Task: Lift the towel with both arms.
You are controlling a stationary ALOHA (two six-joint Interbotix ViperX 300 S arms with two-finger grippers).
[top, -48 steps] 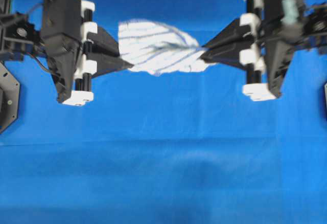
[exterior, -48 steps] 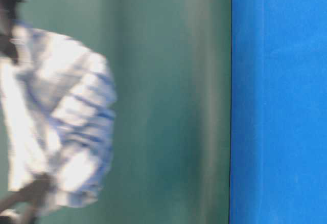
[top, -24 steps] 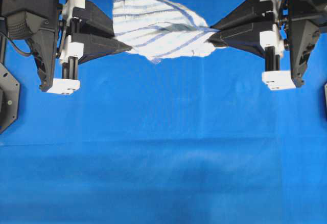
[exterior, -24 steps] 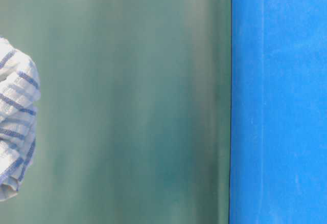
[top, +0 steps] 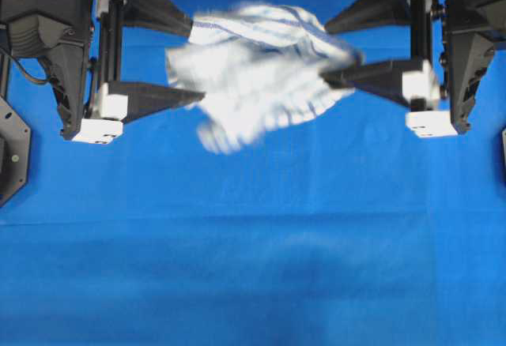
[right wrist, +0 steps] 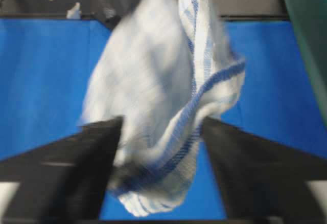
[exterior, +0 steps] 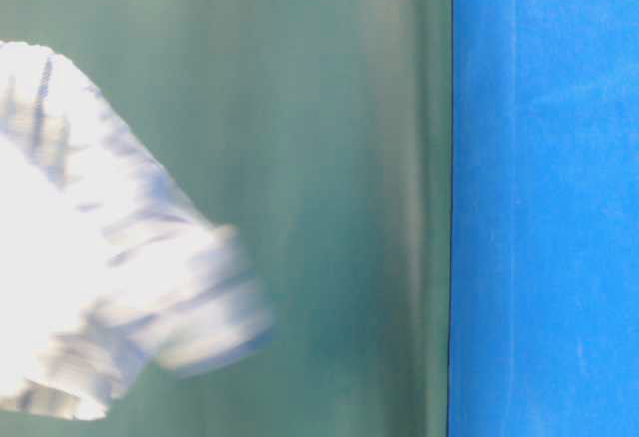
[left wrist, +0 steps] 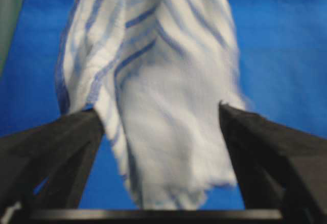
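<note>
The small white cloth towel with thin blue stripes (top: 261, 77) is hanging blurred in the air between both black pointed grippers, above the blue tablecloth (top: 253, 267); the left gripper (top: 190, 58) and right gripper (top: 328, 52) are standing spread wide (nothing pinched); the towel is lying lengthwise from one to the other, equally near both.

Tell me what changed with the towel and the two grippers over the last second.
Both grippers let go: the left gripper and right gripper, shut on the towel's ends a second ago, now stand open. The towel shows blurred between them, seemingly dropping. The blue tablecloth is unchanged.
</note>
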